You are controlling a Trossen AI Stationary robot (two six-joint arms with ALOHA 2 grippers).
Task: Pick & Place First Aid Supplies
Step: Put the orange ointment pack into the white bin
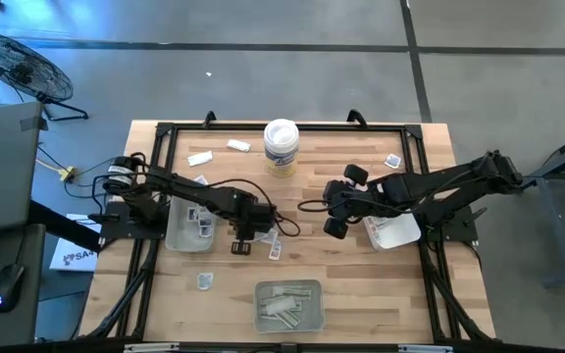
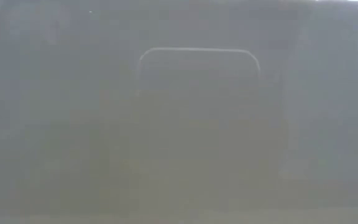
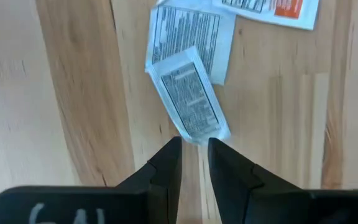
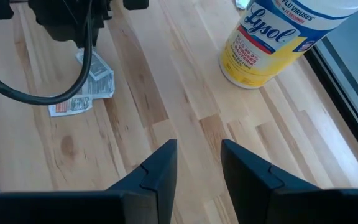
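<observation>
My left gripper (image 1: 246, 238) stands near the table's middle, pointing down, part open over a small white packet with dense print (image 3: 188, 99). Under that packet lies a second printed packet (image 3: 194, 34), flat on the wood, and beside it one with orange print (image 3: 272, 9). More packets lie scattered on the table (image 1: 200, 158) (image 1: 238, 145) (image 1: 204, 281). My right gripper (image 4: 197, 155) hovers open to the right of the middle, above bare wood, with nothing between its fingers. The low view is fogged grey and shows none of this. My left gripper hovers over one short end of the printed packet with its two fingertips parted, coming from above and pointing down. The packet slants away from the fingers over the second packet.
A white tub with a yellow label (image 1: 281, 147) stands at the far middle. Translucent trays sit at the left (image 1: 186, 227), at the right (image 1: 392, 231) and at the near middle (image 1: 287, 304). A black frame (image 1: 165, 132) runs round the table.
</observation>
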